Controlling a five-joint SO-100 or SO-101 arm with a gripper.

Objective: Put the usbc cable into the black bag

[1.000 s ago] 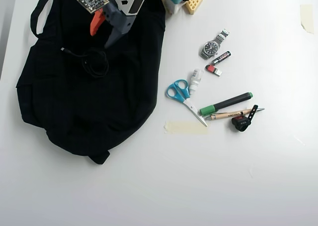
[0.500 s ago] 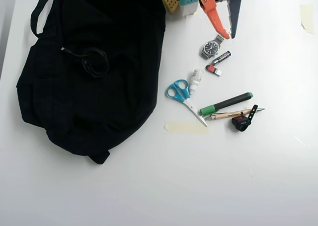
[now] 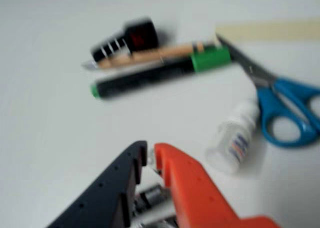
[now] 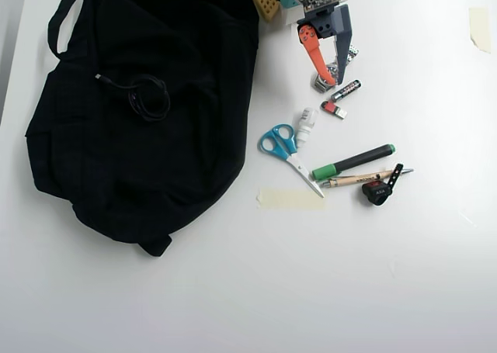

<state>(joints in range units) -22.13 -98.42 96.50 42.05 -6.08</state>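
Usbc cable (image 4: 146, 95) coiled loosely atop the black bag (image 4: 140, 159), lying toward eleven o'clock on the fabric in the overhead view. Gripper (image 3: 150, 154) nearly shut, apparently empty though the wrist view is blurred. Beyond the fingertips, at twelve o'clock: green-capped marker (image 3: 160, 73); at three o'clock: blue scissors (image 3: 280, 107) and small white bottle (image 3: 235, 137).

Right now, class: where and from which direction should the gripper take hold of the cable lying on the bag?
Probably the cable at the bunched coil, from straight above: it lies flat on the bag, its thin free end trails left, and the gripper rests far right.
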